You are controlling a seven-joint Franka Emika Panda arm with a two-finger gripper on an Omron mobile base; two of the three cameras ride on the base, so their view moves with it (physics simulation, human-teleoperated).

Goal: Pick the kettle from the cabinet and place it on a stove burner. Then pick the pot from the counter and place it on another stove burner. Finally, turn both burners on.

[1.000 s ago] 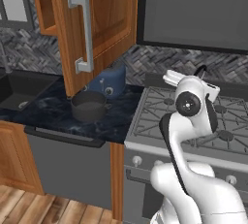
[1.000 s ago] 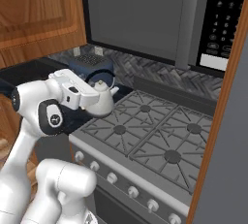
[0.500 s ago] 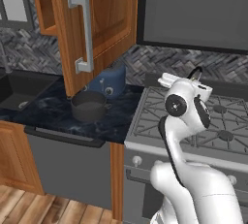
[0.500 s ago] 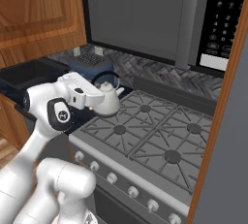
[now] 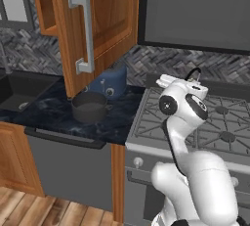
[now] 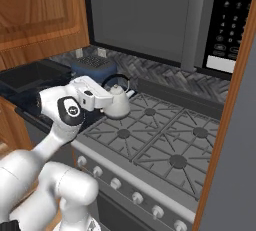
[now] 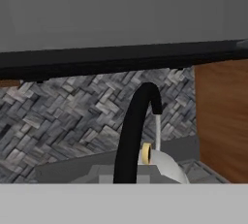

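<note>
Above the stove burners [image 6: 150, 140], the gripper [image 6: 106, 100] is clamped on the kettle [image 6: 118, 106]. On the counter [image 5: 58, 115], the pot [image 5: 90, 107] sits beside the stove.

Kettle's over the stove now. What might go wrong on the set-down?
1. The kettle hangs by its thin black handle, so it may swing or tip on landing.
2. It sits over the front left grate near the stove's edge; landing across the bars could leave it tilted.
</note>
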